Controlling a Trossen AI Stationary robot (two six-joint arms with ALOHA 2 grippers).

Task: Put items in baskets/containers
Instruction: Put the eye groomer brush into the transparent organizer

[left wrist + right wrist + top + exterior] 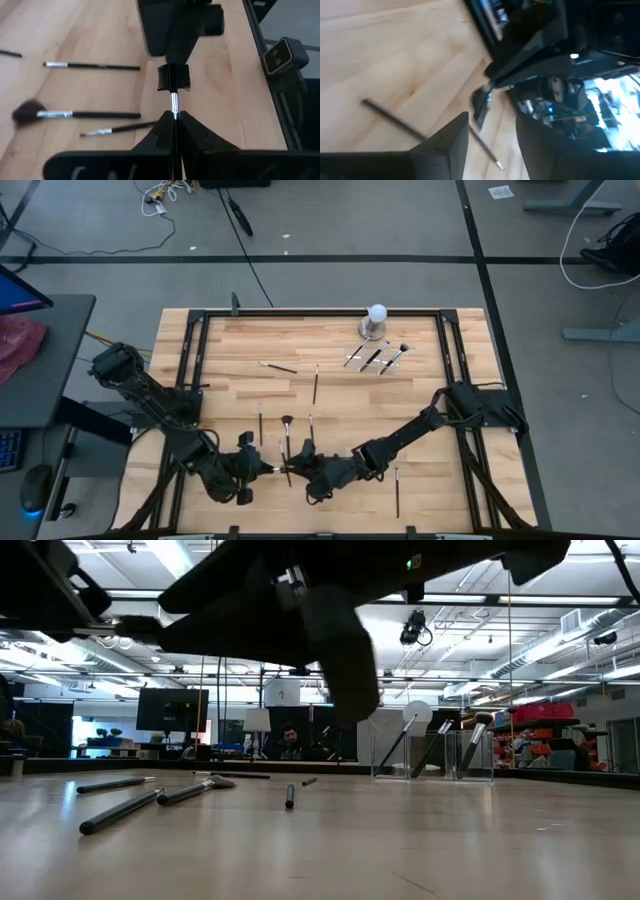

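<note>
Closest to my left wrist camera, my left claw point(174, 131) is clenched on a comb brush point(173, 79), its silver ferrule poking out between the fingertips and its dark toothed head just short of the right arm's dark body. From overhead, that left claw point(262, 468) sits near the tabletop's point(440, 480) 6 o'clock edge, facing the right claw point(300, 467), which is just beside it; the two nearly meet over the brush. My right claw point(490, 135) stands released, fingers apart, with the comb head showing between them and a thin brush handle point(390, 119) lying on the wood under it. Around the claws, loose brushes lie scattered: a fluffy brush point(286, 428) and two slim ones just toward 12 o'clock of them, one brush point(396, 491) off toward 4 o'clock, and another point(316, 383) near the middle. Up toward 1 o'clock, the clear tray point(378, 358) already holds three brushes, close beside the white ball on its grey base point(375, 319). At tabletop level both arms block part of my upper view, and the tray point(432, 755) shows beyond with brushes leaning in it.
</note>
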